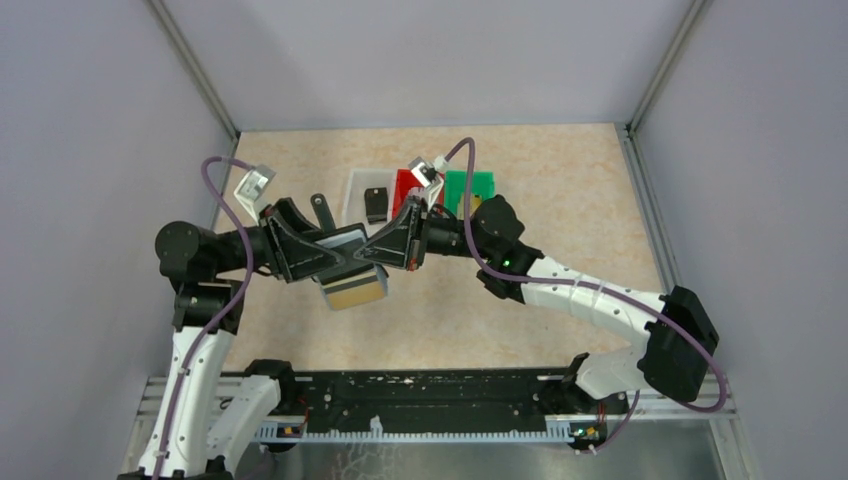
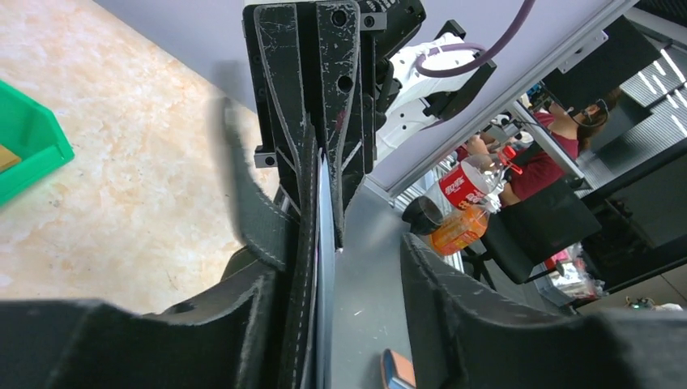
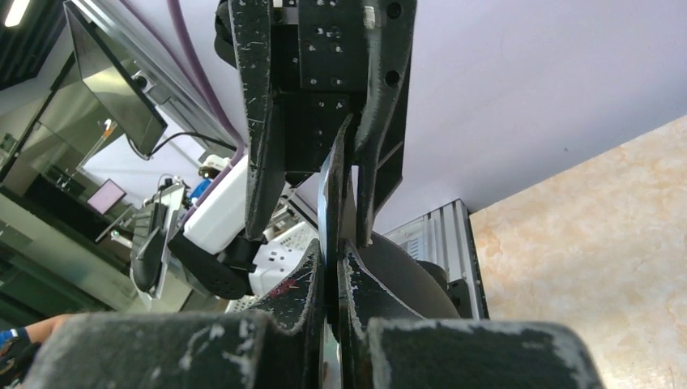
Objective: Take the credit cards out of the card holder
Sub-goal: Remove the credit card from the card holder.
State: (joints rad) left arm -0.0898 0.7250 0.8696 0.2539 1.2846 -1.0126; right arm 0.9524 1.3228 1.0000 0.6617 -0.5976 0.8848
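Top external view: your left hand (image 1: 318, 252) is closing around the floppy card holder (image 1: 345, 258); right hand (image 1: 378, 252) pinches a thin, stiff, slippery silvery card (image 1: 346, 240) edge above mid-worktop

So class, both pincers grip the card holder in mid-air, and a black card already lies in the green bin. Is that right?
Not quite: the top external view shows the black card in the white bin, not the green bin. Only the right pincer grips the card holder aloft; the left pincer is still open around it.

A robotics lab is indicated: enclosed test cell with grey panels (image 1: 90, 120), aluminium framing (image 1: 195, 65), seated operator (image 2: 567, 138).
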